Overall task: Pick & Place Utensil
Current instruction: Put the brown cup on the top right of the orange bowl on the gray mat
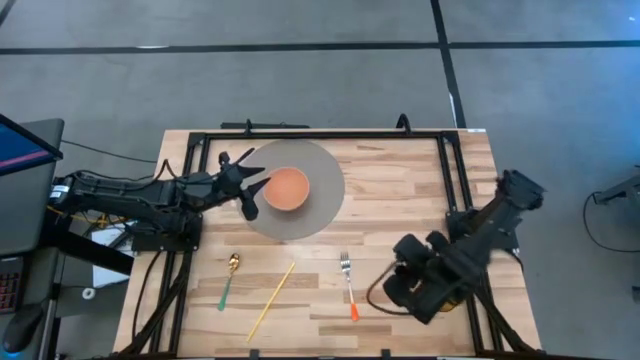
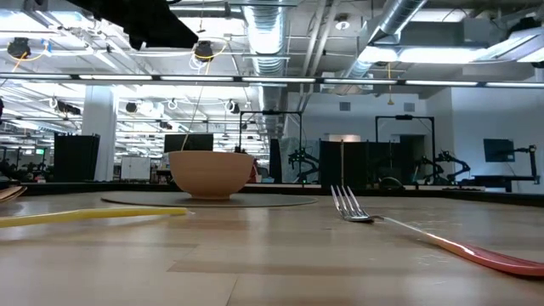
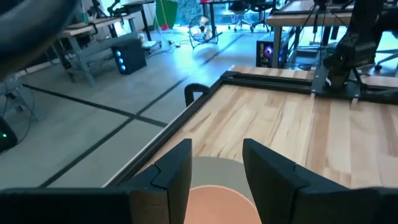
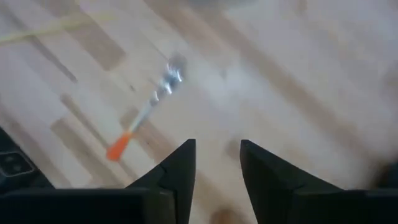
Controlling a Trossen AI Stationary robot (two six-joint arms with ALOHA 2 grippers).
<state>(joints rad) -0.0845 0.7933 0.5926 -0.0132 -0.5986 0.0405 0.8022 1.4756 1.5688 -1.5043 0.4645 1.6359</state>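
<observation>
A fork (image 1: 348, 283) with an orange handle tip lies flat on the wooden table; it also shows in the low view (image 2: 357, 208) and the right wrist view (image 4: 149, 112). An orange bowl (image 1: 287, 187) stands on a round grey mat (image 1: 325, 205). My left gripper (image 1: 258, 190) hovers open at the bowl's left rim, and the bowl (image 3: 217, 205) shows below its fingers (image 3: 174, 168). My right gripper (image 1: 398, 272) is open above the table, just right of the fork, touching nothing (image 4: 217, 149).
A green-handled spoon (image 1: 229, 280) and a yellow chopstick (image 1: 271, 300) lie near the table's near edge, left of the fork. A black frame rail (image 1: 330, 133) runs around the table's far part and sides. Bare wood (image 1: 400, 190) lies right of the mat.
</observation>
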